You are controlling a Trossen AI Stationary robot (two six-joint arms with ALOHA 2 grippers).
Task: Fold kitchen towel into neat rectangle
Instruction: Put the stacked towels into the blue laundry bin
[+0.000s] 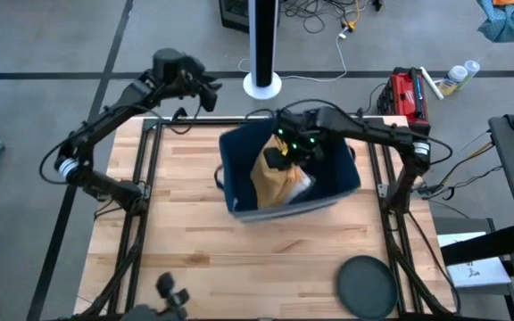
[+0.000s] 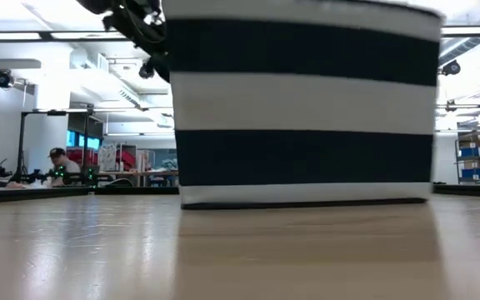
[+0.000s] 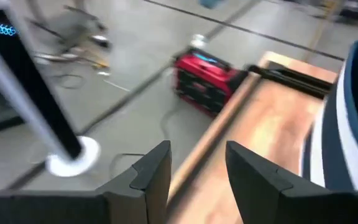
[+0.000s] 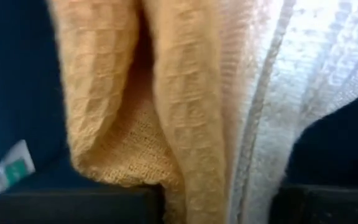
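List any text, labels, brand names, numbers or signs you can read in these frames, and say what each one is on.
None can be read.
Tag sewn inside the navy basket, beside the mustard towel: green and white, print too blurred to read.
Screen in the left wrist view: glowing blue marks, illegible.
Red case on the floor: no legible label.
Papers at the right edge of the high view: too small to read.

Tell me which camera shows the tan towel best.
The right wrist view: the tan towel fills the picture, its waffle weave clear, hanging beside a white cloth. The high view shows it small, bunched inside the navy bin under the right gripper. The low view shows only the bin's striped wall; the left wrist view misses it.
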